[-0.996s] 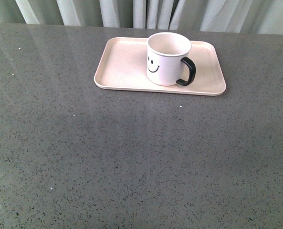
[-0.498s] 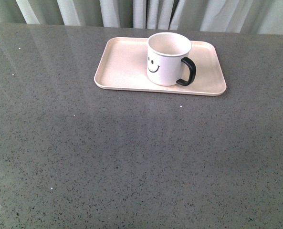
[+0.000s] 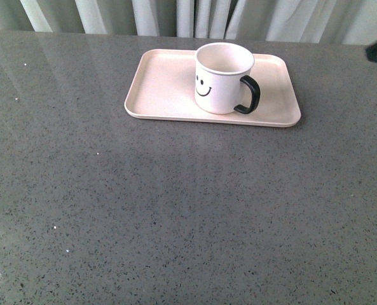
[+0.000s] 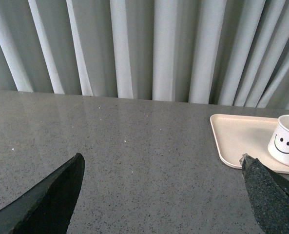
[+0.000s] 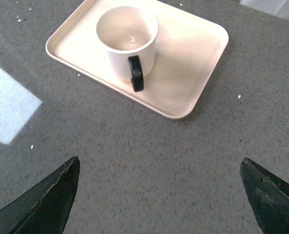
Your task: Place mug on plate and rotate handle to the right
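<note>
Upper centre: mug upright on plate, handle pointing right. The left tool and right tool are spread wide, empty.

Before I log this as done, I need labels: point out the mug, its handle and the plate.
mug (image 3: 226,95), front view, white body.
handle (image 3: 256,94), front view, black outer bar.
plate (image 3: 166,86), front view, bare floor left of mug.

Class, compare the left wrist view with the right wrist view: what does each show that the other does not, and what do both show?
Only the left wrist view shows the curtain and the smiley face on the mug. Only the right wrist view shows the handle and the mug's empty inside. Both show the mug standing upright on the plate, on the grey table.
</note>
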Available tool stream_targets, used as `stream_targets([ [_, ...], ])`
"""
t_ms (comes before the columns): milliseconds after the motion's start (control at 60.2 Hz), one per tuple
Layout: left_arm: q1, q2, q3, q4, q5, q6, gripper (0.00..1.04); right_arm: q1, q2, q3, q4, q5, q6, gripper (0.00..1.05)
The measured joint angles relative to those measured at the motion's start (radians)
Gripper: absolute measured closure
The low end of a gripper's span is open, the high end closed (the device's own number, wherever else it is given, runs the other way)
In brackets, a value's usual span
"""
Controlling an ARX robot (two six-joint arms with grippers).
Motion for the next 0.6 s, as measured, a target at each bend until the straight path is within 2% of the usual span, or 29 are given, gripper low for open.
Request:
stream_targets([
  [266,0.000,0.000,0.000,0.000,0.000,0.000,0.09,0.112,0.418,0.455,-0.148,0.100,0.137,0.09],
  [598,0.000,0.000,0.000,0.000,0.000,0.000,0.09,0.137,0.748,0.846,-0.330,0.201,0.295,0.09],
])
